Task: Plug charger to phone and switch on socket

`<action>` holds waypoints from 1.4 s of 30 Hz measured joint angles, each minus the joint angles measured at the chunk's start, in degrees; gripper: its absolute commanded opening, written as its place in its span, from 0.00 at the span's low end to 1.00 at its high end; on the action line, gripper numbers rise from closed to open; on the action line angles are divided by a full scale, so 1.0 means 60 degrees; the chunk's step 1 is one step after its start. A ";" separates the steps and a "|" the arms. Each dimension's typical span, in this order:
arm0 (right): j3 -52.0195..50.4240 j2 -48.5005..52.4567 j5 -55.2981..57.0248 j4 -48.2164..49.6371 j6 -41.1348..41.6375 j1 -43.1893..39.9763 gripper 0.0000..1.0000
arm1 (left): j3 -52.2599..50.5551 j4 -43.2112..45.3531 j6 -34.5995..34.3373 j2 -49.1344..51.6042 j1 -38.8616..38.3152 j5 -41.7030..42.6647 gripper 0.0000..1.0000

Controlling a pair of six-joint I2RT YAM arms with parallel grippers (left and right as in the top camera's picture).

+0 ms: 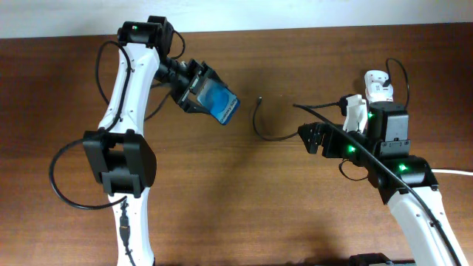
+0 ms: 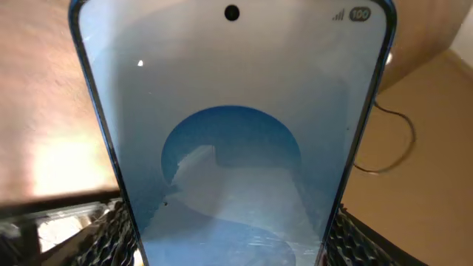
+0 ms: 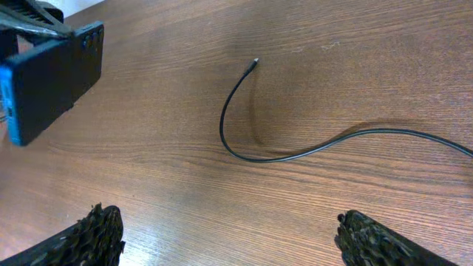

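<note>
Overhead view: dark brown wood-grain table fills nearly the whole frame, with a thin pale wall strip along the top edge. The grain runs left to right, the surface is matte with faint scuffs, and soft shadows fall under the arms.

Left arm, white with black joints, reaches up from the bottom edge toward top centre. Right arm comes in from the bottom right corner.

Socket is white and sits at the far right of the table, mostly hidden behind the right arm. A thick white cord runs off the right edge.

Left gripper is clamped on the phone, with a finger on each long edge. It holds the phone tilted off the table at upper centre-left. In the left wrist view the blue screen fills the frame, with ribbed fingers at its lower edges.

Right gripper hangs right of centre, jaws spread wide and holding nothing. The right wrist view shows both ribbed fingertips far apart above bare wood.

Charger lies flat on the table in a loose curve between the two grippers, well apart from the phone. Its plug tip is free and points toward the far edge.
</note>
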 measured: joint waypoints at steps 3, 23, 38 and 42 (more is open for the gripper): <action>0.0000 0.0000 0.0004 -0.0004 0.0047 0.0000 0.95 | 0.0004 -0.0007 -0.0667 0.0000 0.0007 0.1260 0.00; 0.0000 0.0379 0.0033 0.0000 0.0066 0.0000 0.95 | 0.0007 0.0882 -0.3020 0.0000 0.0273 0.4929 0.00; 0.0026 0.1912 -0.1344 0.2991 0.1275 0.0772 0.89 | 0.0015 0.0732 -0.3231 0.0000 -0.0335 -0.3184 0.00; 0.0033 0.3038 -0.1617 0.4925 0.2171 0.1902 0.70 | 0.0022 0.0492 -0.3501 0.0000 -0.0616 -0.3453 0.00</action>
